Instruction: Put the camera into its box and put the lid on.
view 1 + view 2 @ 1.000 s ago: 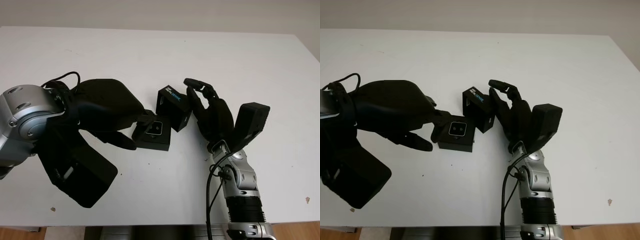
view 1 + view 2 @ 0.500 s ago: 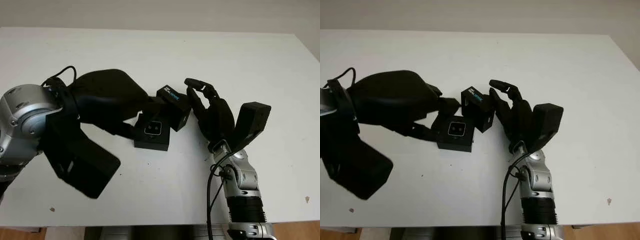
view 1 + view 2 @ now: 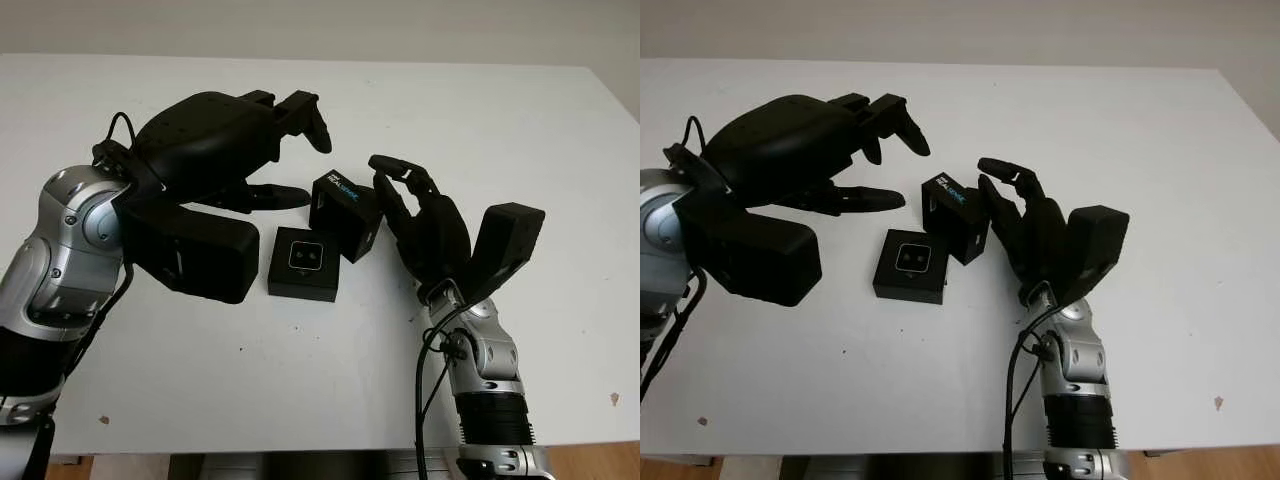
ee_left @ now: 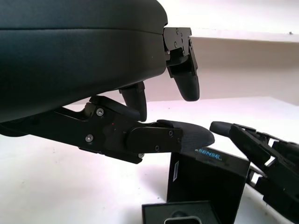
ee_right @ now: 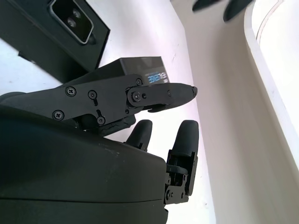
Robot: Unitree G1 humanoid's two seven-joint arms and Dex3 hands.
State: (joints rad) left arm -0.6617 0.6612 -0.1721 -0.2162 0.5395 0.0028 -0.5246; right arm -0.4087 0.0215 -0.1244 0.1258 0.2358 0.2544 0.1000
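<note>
A flat black box (image 3: 304, 264) lies on the white table with the small camera (image 3: 306, 257) set in it, lens up. Just right of it and further back, the black lid (image 3: 346, 214) with blue lettering stands tilted on edge. My left hand (image 3: 297, 150) hangs open above the table, left of the lid and beyond the box, holding nothing. My right hand (image 3: 393, 188) is open, close against the lid's right side; I cannot tell whether it touches. The left wrist view has the lid (image 4: 210, 179) and the box (image 4: 180, 213) below my fingers (image 4: 182, 84). The right wrist view shows the camera (image 5: 72, 19).
The white table (image 3: 500, 110) stretches bare behind and to the right of both hands, with its right edge well away from them. A black cable (image 3: 424, 370) loops along my right forearm. A few small specks mark the table near its front edge.
My left hand has come off the box, risen and swung towards the back of the table. The box, the lid and my right hand have stayed where they were.
</note>
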